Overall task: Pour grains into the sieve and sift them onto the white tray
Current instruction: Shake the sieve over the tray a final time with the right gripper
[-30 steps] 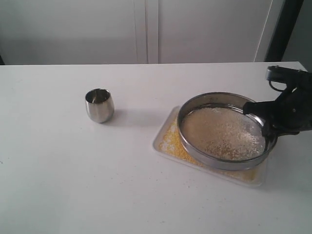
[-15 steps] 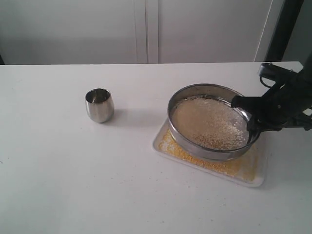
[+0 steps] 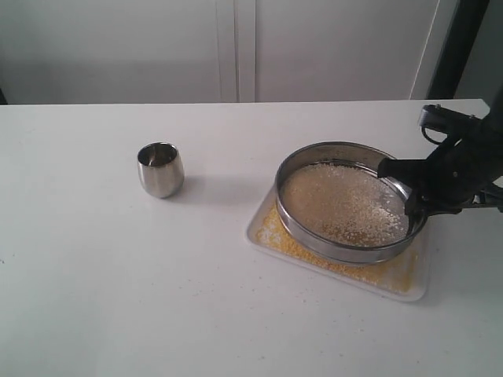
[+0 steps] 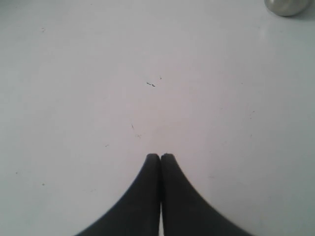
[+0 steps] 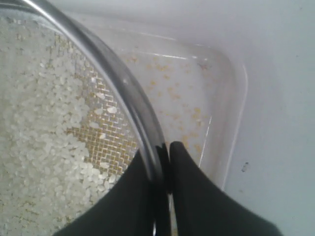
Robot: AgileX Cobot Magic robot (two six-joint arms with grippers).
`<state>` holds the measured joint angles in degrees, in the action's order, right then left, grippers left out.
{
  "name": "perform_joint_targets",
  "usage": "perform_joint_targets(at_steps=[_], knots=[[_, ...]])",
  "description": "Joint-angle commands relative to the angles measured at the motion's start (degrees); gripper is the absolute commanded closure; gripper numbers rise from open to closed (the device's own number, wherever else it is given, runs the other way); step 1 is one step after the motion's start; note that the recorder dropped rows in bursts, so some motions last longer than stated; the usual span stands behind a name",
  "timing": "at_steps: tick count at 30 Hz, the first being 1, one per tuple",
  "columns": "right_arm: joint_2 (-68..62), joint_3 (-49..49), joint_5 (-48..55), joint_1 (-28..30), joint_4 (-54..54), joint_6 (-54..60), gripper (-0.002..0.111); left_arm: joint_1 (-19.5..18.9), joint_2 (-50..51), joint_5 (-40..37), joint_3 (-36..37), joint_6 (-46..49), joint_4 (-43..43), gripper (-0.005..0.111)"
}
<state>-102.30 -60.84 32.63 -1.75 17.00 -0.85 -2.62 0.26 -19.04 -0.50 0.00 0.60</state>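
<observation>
Right claw (image 3: pixel 410 206), reaching inward, pinches the sieve (image 3: pixel 338 253) rim over the white tray (image 3: pixel 255 232) — left claw (image 4: pixel 160 156) closed.

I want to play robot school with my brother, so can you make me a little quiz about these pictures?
1. True or false: the right gripper holds the sieve by its rim.
2. What lies under the sieve? A the white tray; B the steel cup; C a blue bowl.
3. What colour are the grains left in the sieve?
Key: 1 true; 2 A; 3 pale whitish.
</observation>
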Motion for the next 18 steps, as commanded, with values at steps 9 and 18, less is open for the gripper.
perform_joint_targets(at_steps=[9,18], knots=[[0.9,-0.4,2.5,0.0,1.7,-0.6,0.108,-0.2,-0.3,-0.2,0.5,0.0,-0.6,0.107],[6.1,-0.4,5.6,-1.9,1.8,-0.6,0.108,-0.2,-0.3,-0.2,0.5,0.0,-0.6,0.107]])
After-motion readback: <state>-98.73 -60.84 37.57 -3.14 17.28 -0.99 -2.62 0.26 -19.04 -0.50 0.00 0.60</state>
